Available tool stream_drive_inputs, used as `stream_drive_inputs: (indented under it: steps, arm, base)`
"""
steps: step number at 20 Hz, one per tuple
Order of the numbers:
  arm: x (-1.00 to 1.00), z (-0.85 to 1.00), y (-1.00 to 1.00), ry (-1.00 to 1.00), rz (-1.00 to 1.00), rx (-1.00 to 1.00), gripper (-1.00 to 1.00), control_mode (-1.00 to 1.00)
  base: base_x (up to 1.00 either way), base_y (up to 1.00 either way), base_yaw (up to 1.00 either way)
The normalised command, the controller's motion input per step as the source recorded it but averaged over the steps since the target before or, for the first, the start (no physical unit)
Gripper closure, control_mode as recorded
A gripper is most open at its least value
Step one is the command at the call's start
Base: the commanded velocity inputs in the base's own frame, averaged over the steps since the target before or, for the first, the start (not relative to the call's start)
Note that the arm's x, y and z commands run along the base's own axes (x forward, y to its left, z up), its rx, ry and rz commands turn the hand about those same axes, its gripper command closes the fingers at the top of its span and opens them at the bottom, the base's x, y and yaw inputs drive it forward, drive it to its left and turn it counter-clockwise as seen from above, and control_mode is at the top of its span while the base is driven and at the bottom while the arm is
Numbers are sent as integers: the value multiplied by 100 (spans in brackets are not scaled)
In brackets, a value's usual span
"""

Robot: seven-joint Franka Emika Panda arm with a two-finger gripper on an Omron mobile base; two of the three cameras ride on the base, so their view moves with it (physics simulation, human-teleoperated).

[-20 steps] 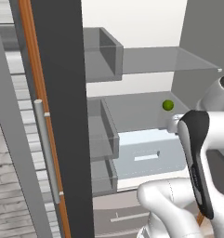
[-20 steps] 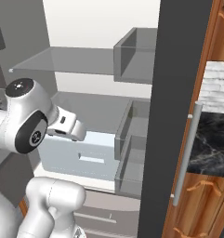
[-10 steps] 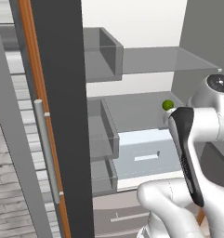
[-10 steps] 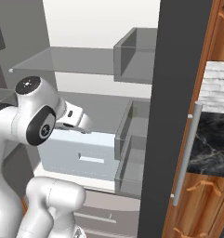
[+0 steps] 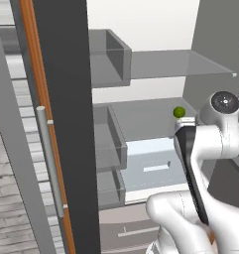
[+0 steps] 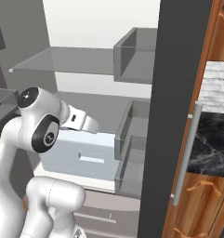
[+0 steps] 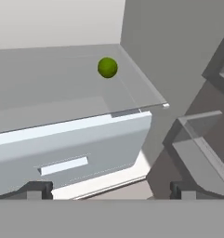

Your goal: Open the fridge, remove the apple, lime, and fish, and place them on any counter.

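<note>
The fridge (image 5: 61, 124) stands open, its white inside and grey shelves (image 7: 48, 79) showing. The lime (image 7: 107, 67), small and yellow-green, sits alone near the right end of the middle shelf, above a pale crisper drawer (image 7: 71, 139). In the left base view the lime (image 5: 178, 112) lies just beyond my white wrist. My gripper (image 7: 111, 190) is open, its two tips far apart and empty, still short of the shelf and below the lime. In the right base view the hand (image 6: 83, 122) reaches in over the drawer. The apple and fish are out of view.
Door bins (image 6: 136, 139) on the open right door (image 6: 174, 93) jut in beside the hand. The left door carries a bar handle (image 5: 50, 158). A black marble counter (image 6: 211, 139) on wooden cabinets lies right of the fridge. A glass upper shelf (image 5: 180, 64) hangs overhead.
The arm has swung up and forward, carrying the hand deeper towards the middle shelf. The jaws have stayed wide and the lime has not moved.
</note>
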Motion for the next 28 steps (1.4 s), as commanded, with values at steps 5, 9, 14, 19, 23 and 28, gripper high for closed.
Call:
stream_drive_inputs:
  steps: [5, 9, 14, 19, 23, 28]
  arm:
    - [56, -13, -30, 0, 0, 0, -100, -100]
    - [61, -4, -24, 0, 0, 0, -100, -100]
    - [64, -6, -24, 0, 0, 1, -100, -100]
    - [63, -20, -33, 0, 0, 0, -100, -100]
    - [69, -31, -24, 0, 0, 0, -100, -100]
    - [73, -33, -24, 0, 0, 0, -100, -100]
  base:
    - [0, 0, 0]
    - [0, 0, 0]
    - [0, 0, 0]
    - [0, 0, 0]
    - [0, 0, 0]
    - [0, 0, 0]
